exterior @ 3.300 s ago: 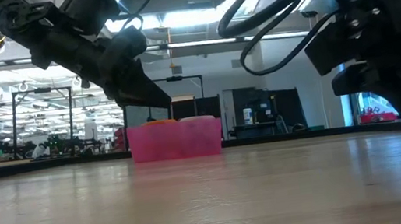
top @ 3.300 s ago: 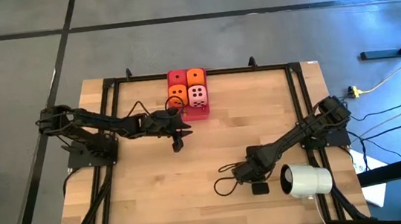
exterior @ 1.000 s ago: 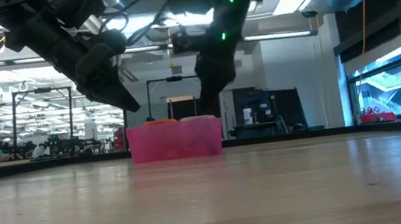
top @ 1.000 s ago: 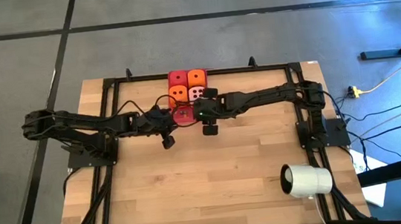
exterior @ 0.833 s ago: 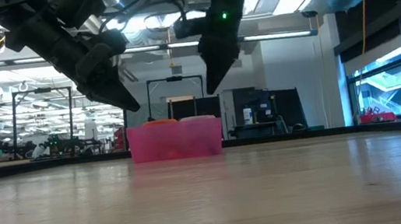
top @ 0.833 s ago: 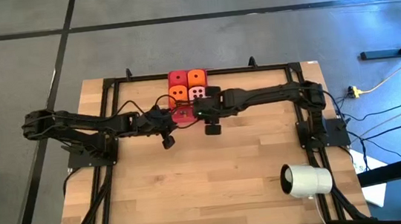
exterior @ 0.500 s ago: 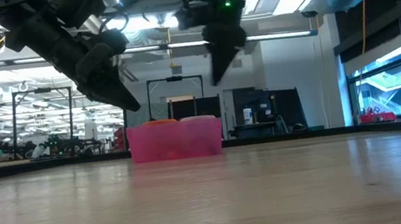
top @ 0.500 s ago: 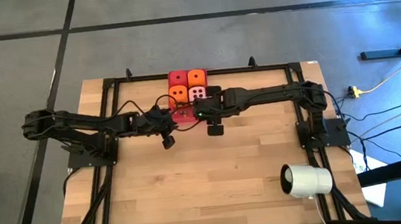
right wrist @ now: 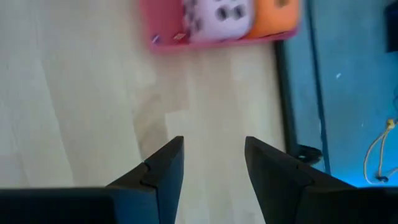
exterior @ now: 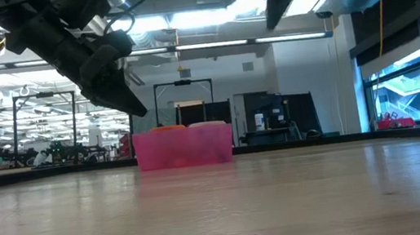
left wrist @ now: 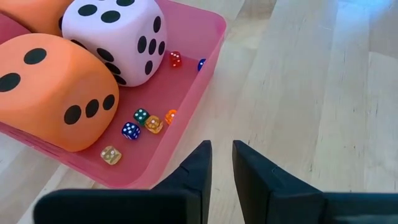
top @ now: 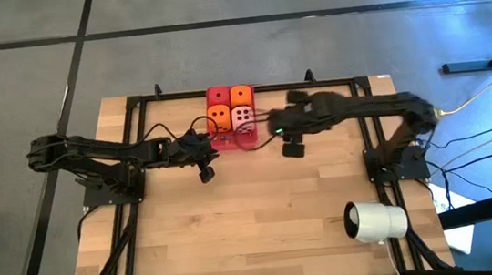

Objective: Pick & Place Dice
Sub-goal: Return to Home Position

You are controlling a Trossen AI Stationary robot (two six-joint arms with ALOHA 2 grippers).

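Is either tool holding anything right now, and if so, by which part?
Nothing is held. The left tool, by the pink tray, shows a narrow empty gap; the right tool is open and empty over the table.

Four large dice [top: 243, 115], seven tiny dice [left wrist: 130, 130], one tray [left wrist: 189, 115]

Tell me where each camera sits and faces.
High: above, facing straight down on the table; both arms, left hand and right hand near the pink tray.
Low: tabletop height, facing level across to the tray; both arms enter from above.
Left wrist: on the left arm, facing past its fingers into the tray's small dice.
Right wrist: on the right arm, facing down past spread fingers at table and tray.
All four share the tray.
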